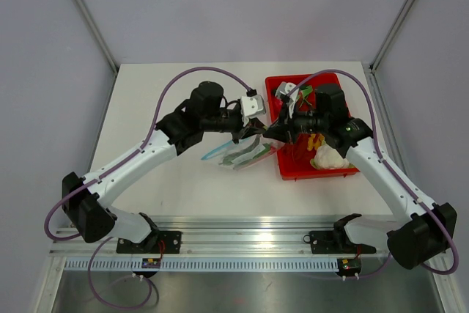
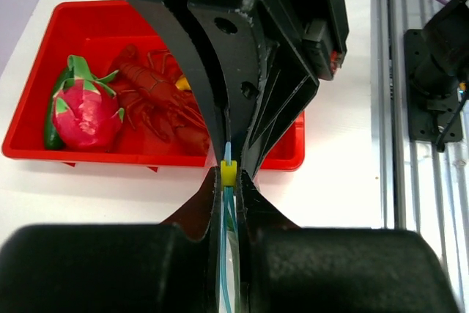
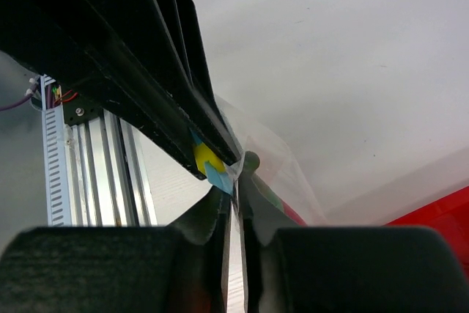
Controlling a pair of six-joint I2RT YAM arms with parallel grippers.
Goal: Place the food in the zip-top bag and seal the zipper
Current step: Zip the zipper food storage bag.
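Table [image 1: 161,100] | zipper [image 2: 227,153] clamped in left end effector [image 2: 229,185] | probably right end effector [image 3: 236,185] too

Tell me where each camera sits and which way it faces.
Top external: above, behind the robot, looking down on table, left arm, right arm, zip-top bag.
Left wrist: looks past its left tool, shut on the zipper, toward the red tray.
Right wrist: looks past its right tool, pinching the bag, toward the left tool.
Both wrist views share the yellow slider.
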